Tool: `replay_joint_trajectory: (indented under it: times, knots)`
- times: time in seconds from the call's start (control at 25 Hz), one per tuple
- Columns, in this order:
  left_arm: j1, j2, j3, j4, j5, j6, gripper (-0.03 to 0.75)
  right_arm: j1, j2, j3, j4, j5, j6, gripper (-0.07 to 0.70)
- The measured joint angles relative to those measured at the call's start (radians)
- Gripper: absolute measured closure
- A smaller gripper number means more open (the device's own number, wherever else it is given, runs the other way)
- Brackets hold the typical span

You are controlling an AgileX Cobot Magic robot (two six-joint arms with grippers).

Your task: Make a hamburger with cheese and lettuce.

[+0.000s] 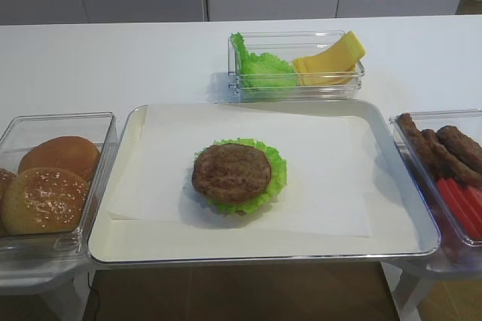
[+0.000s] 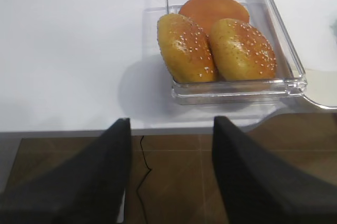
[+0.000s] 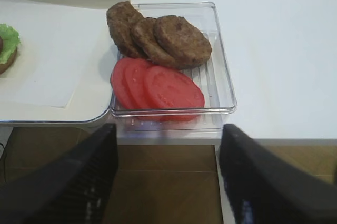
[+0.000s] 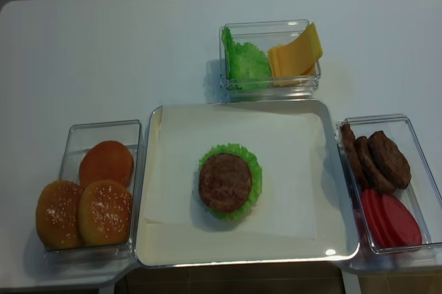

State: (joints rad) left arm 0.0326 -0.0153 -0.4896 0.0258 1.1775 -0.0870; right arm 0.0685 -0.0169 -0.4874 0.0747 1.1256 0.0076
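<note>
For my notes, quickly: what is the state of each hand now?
Left hand: open, holding nothing.
Right hand: open, holding nothing.

Three buns (image 4: 86,201); three patties (image 3: 158,37); three tomato slices (image 3: 158,87).

Layout as you see it from the high views. The tray (image 4: 331,170) sits at the middle of the table (image 4: 138,52), near its front edge, with a paper sheet (image 4: 290,170) lying on it. The hamburger (image 4: 230,182) rests on the sheet, about centre, patty uppermost on the lettuce.

Behind the tray, just beside its far rim, you have a bin (image 4: 269,84) holding lettuce leaves (image 4: 245,63) on the left and the cheese (image 4: 295,54) on the right, the slices leaning.

Left of the tray: a bin (image 4: 76,135) with three buns (image 4: 105,211).

Right of the tray: a bin (image 4: 414,170) with patties (image 4: 387,158) at the back and tomato slices (image 4: 394,219) in front.
</note>
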Motion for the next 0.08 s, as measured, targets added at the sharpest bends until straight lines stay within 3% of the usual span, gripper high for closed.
replay_joint_trajectory:
  times: [0.08]
  knots:
    - [0.000,0.000,0.000,0.000,0.000,0.000,0.346,0.000,0.000,0.000,0.000,0.000,0.004,0.171]
